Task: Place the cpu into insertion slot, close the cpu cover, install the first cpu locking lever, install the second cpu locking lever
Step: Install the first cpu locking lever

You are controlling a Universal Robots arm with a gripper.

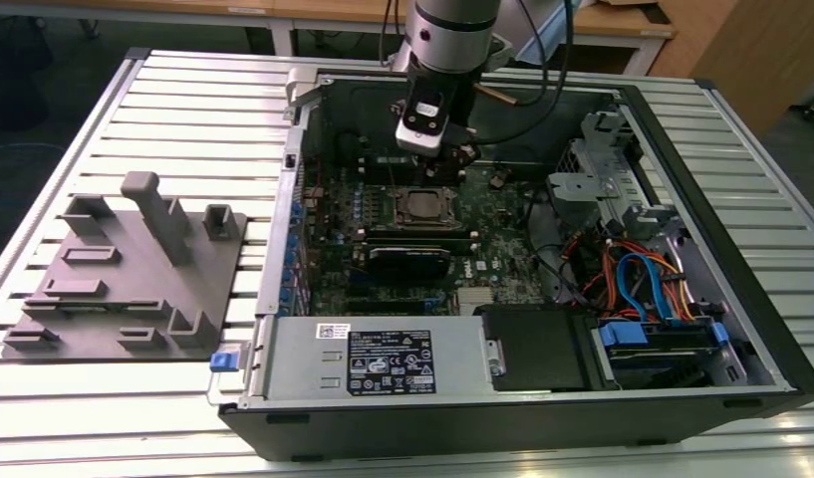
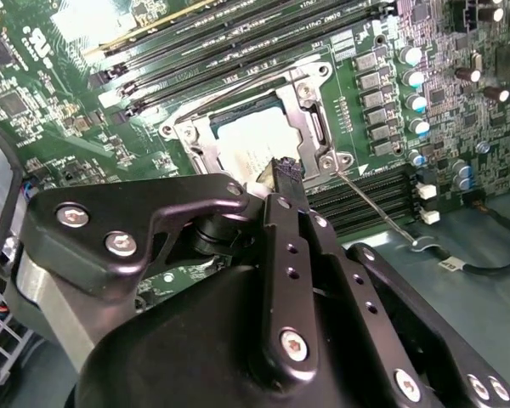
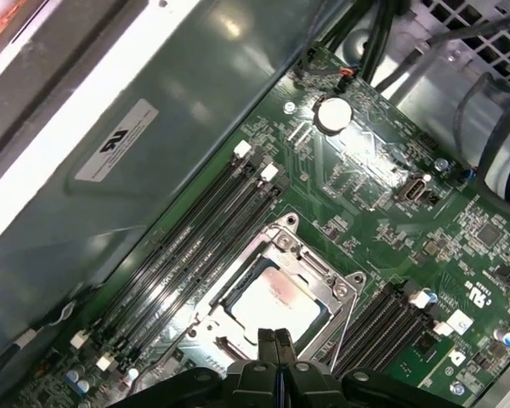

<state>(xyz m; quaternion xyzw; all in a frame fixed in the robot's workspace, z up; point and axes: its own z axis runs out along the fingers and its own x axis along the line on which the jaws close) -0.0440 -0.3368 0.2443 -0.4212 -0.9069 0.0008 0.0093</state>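
Pincer (image 1: 444, 155) pressed together, holding nothing, above the seated cpu (image 1: 420, 206).
Exterior view: labelled power supply (image 1: 380, 363) in the open case (image 1: 513, 430). Second wrist view: cpu in the insertion slot (image 2: 187, 136), cpu cover (image 2: 310, 119) down. First wrist view: white sticker (image 3: 119, 140) on the case wall.

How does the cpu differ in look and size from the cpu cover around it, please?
The cpu is a solid flat square with a pale, dull metal top; the cpu cover is an open frame with a large square window. The cpu cover is the larger, framing the cpu, which shows through its window. Both are silvery, square and appear to lie flat on the green motherboard.
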